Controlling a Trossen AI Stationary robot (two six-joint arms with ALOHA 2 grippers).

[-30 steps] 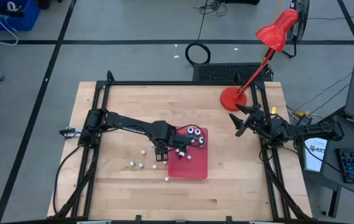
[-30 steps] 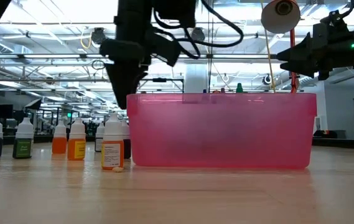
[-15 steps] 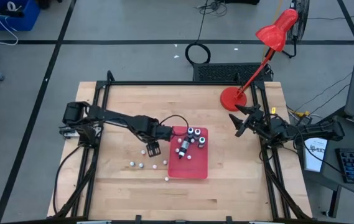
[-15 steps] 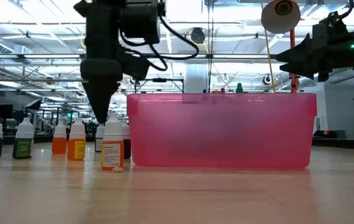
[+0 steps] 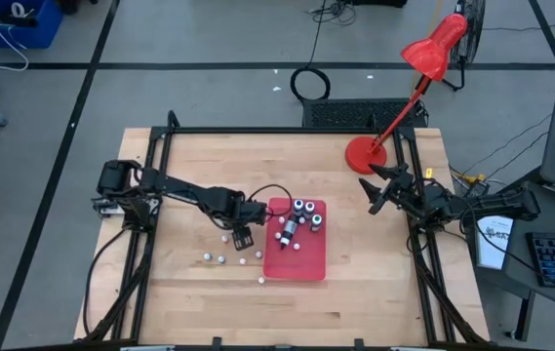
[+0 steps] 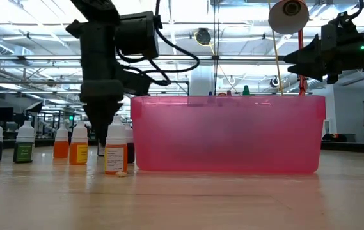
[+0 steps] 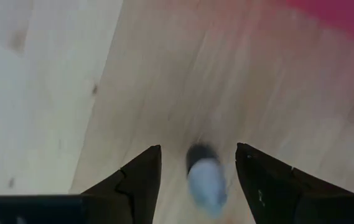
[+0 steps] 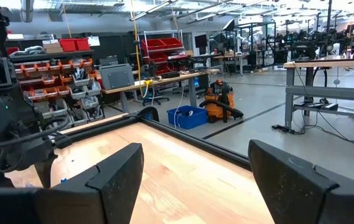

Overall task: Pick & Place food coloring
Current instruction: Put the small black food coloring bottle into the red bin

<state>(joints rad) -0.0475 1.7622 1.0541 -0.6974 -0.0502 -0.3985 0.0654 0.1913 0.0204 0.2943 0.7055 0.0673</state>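
From above, I am lowering the left gripper over a loose bottle on the counter, just beside the red tray holding other bottles.

At counter level, its fingers are down among the standing row.

Through the left wrist, jaws are standing spread around the bottle; next I judge they must descend and close.

The right gripper is waiting spread at the edge.
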